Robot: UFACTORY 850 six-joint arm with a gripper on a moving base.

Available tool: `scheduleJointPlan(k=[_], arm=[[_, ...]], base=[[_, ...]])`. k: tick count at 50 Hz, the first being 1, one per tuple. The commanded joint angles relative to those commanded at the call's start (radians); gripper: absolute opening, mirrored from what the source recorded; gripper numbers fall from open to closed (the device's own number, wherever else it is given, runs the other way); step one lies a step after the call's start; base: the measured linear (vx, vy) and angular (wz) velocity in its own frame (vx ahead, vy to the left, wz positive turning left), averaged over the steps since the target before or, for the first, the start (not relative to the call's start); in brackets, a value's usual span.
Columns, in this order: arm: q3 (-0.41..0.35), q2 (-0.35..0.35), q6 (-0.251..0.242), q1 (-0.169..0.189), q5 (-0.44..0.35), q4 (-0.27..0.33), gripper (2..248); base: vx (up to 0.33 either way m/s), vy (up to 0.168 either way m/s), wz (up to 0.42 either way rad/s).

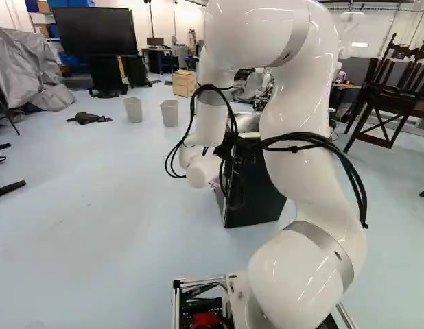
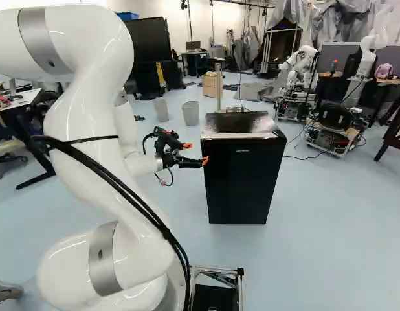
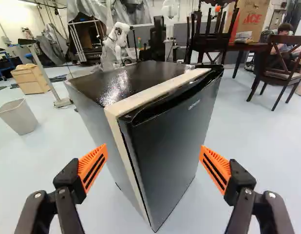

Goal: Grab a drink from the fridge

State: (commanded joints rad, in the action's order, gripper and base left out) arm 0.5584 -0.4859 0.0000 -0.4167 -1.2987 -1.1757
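– The pincer (image 3: 153, 150) is wide apart, folks, nothing between its pads (image 3: 93, 167), and it's lined up with a corner!
– What's the big lump ahead of it?
– The fridge (image 2: 244, 184), upright on the floor (image 2: 316, 223)! In the right base view, the pincer sits just beside it. Heavy and stiff, I'd say, so no hauling on the whole box; a hard tug might shift or rock it.
– And the door (image 3: 175, 146)?
– Looks shut! Glossy, flat, likely slippery, so I wouldn't bet on squeezing the face. It may swing lightly once the seal lets go, but that first pull could be stubborn.
– Where would you take hold, then?
– Up top, at the dark lip (image 3: 172, 100) along the door's upper edge, just in front of the pale strip (image 3: 153, 91). Hook one finger behind it, or catch the side edge, then pull smoothly outward. Poke straight ahead and you'd risk jamming on the corner.
– And the prize, the drink?
– Out of sight! Presumably inside, so can or bottle, I can't tell. If it's a can: smooth, maybe damp, easy to dent. Take it round the middle, firm but gentle, upright all the way!
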Motion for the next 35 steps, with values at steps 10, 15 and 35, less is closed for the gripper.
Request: scheduleJointPlan(k=[10,15,35], arm=[[0.005,-0.003,0.000,0.006,0.000,0.000,247],[0.009,-0.005,0.000,0.012,0.000,0.000,247],[0.028,-0.017,0.000,0.037,0.000,0.000,247]], base=[[0.000,0.000,0.000],[0.000,0.000,0.000],[0.000,0.000,0.000]])
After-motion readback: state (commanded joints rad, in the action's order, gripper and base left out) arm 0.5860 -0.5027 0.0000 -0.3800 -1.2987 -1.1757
